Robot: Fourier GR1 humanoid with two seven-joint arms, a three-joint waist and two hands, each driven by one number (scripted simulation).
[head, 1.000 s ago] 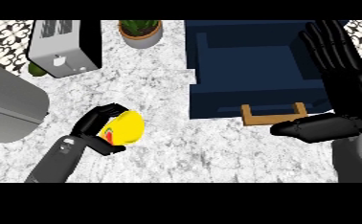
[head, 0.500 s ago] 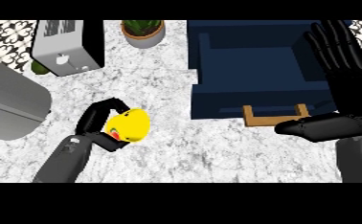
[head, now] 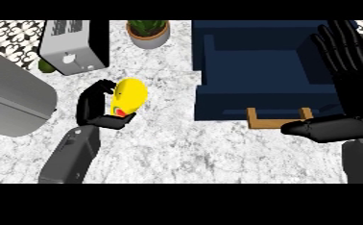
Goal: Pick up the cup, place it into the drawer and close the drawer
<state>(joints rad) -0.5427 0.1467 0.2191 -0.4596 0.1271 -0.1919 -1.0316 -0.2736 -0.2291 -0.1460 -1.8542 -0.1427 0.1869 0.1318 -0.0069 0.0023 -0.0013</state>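
A yellow cup (head: 129, 95) with a red patch near its lower end lies tilted in my left hand (head: 94, 107), whose fingers and thumb curl round it from the left, over the marble counter (head: 177, 142). To its right stands the open navy drawer (head: 259, 70) with a wooden handle (head: 278, 119) on its front. My right hand (head: 347, 82) is open at the drawer's right side, fingers pointing up and thumb (head: 319, 128) stretched left just below and right of the handle.
A silver toaster (head: 71, 46) stands at the back left, with a potted plant (head: 147, 31) beside it. A large grey rounded object (head: 21, 99) fills the left edge. A small green thing (head: 46, 66) peeks out beside the toaster.
My left hand has carried the cup farther from me and slightly right, toward the drawer. The right hand has barely moved.
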